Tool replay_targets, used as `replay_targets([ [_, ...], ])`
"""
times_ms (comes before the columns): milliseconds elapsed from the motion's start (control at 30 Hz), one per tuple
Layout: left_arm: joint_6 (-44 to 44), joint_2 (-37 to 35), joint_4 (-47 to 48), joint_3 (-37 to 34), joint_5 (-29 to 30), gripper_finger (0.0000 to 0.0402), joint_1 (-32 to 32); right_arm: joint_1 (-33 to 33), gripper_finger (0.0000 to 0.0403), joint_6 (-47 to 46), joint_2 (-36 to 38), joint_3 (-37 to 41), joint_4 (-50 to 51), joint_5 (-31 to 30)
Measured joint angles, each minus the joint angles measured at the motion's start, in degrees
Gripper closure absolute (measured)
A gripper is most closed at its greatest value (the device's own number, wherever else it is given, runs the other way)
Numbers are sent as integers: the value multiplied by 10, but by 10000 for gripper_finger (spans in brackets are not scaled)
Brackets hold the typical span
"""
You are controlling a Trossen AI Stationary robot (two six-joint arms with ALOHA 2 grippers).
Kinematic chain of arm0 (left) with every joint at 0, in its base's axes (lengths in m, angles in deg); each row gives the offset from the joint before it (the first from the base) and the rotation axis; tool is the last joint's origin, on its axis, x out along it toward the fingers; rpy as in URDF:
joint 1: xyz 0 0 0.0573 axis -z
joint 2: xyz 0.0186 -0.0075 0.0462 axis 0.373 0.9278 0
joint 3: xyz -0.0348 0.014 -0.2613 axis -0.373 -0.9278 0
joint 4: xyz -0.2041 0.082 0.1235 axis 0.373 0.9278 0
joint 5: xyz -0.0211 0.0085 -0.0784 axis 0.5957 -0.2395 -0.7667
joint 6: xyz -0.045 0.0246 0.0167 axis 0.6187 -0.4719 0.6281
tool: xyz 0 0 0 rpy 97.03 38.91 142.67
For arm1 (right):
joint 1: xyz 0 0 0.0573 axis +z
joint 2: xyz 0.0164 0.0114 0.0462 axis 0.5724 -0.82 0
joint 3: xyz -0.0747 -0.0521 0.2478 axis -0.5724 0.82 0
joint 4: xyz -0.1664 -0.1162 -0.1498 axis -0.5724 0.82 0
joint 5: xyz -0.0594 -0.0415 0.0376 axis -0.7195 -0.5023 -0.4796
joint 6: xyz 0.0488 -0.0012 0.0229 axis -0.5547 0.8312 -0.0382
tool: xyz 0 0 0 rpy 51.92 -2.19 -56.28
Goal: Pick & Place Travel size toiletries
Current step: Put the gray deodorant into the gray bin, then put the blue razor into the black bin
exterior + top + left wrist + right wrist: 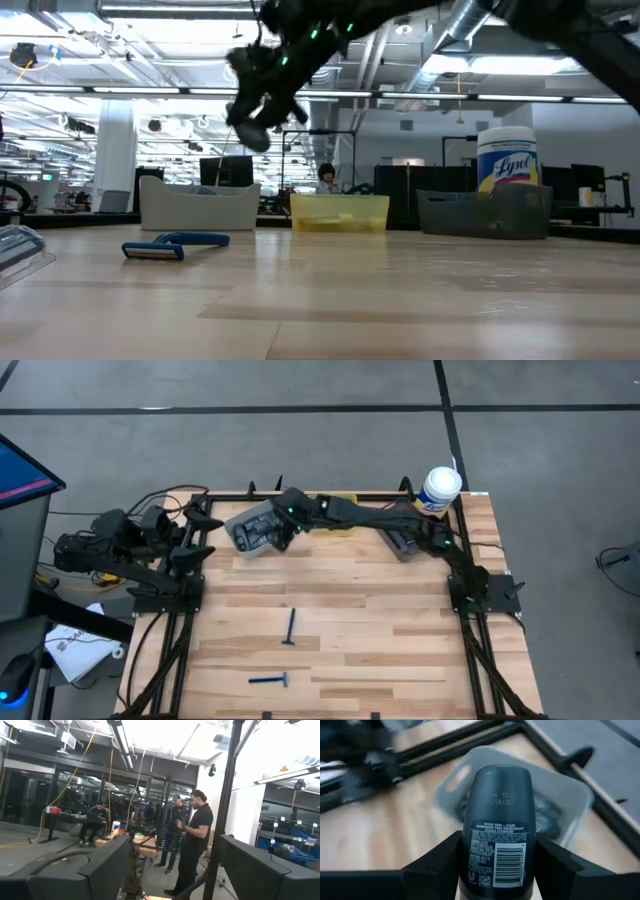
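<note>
Overhead, right gripper (495, 865) clamps deodorant pod (500, 825) above bin (570, 805).

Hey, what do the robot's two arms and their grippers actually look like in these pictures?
Both are dark, nearly black jointed arms. The right arm carries small green indicator lights along its links. The right gripper has two flat, angular matte-black fingers. The left arm is bulkier-looking, with loose black cables around it; the left gripper shows two broad dark fingers.
</note>
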Motion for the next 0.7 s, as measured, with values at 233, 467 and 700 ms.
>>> replay_targets([
  [233, -26, -8, 2, 0, 26, 101, 0, -38, 215, 0, -102, -128, -3, 2],
  [467, -56, -14, 1, 0, 45, 101, 0, -45, 215, 1, -117, -126, -37, -44],
  [700, -56, -14, 2, 0, 65, 101, 0, -50, 83, 9, -115, -127, -29, -64],
])
